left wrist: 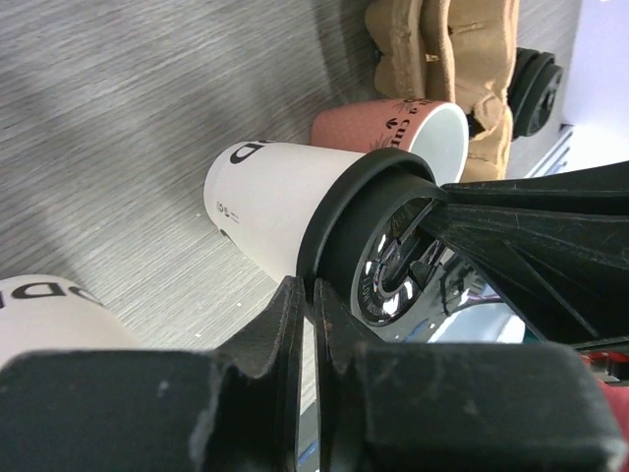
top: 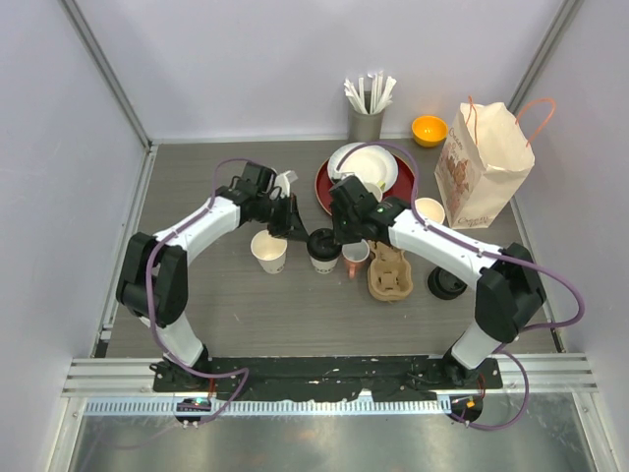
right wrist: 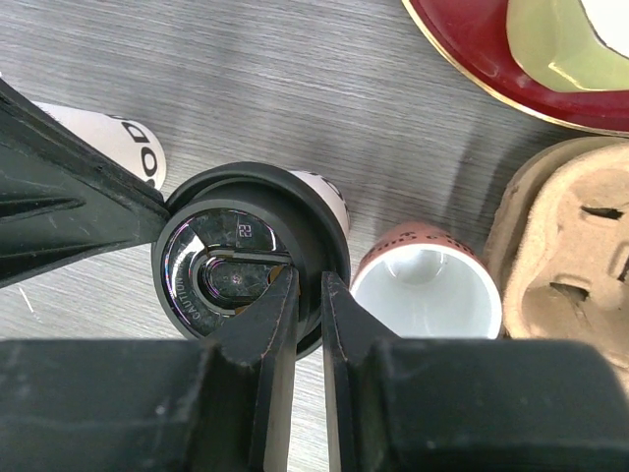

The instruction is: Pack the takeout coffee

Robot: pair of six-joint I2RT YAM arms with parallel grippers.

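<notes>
Takeout coffee cup (left wrist: 265,202), cream-white, upright about the middle of the tabletop, black lid (right wrist: 246,246) seated on top. Pinned from both sides, seemingly to press that lid home. Left gripper (left wrist: 309,295) with jaws drawn nearly together, only a slit between, tips against the lid's rim and clamped on nothing. Right gripper (right wrist: 307,285) likewise all but closed, tips bearing down on the lid's near rim rather than pinching it.

Just beside, toward the left edge, a second white cup (top: 269,252), open-mouthed, nothing seen inside, not yet capped. On the other side, touching or nearly so, a pink-brown cup (right wrist: 425,295), open and empty. Next along, the cardboard carrier (top: 390,272), wells unfilled, presumably waiting for the capped cups. Further toward the right edge, a loose black lid (top: 447,283) flat on the table, probably meant for the uncapped cup.

Beyond, near the right edge, an open cup (top: 429,209) beside the paper bag (top: 486,167), upright, contents not visible. Toward the far edge, a red plate (top: 321,185) bearing a white plate and a pale green cup. At the far edge, a holder of straws (top: 366,123) and an orange bowl (top: 429,130).
</notes>
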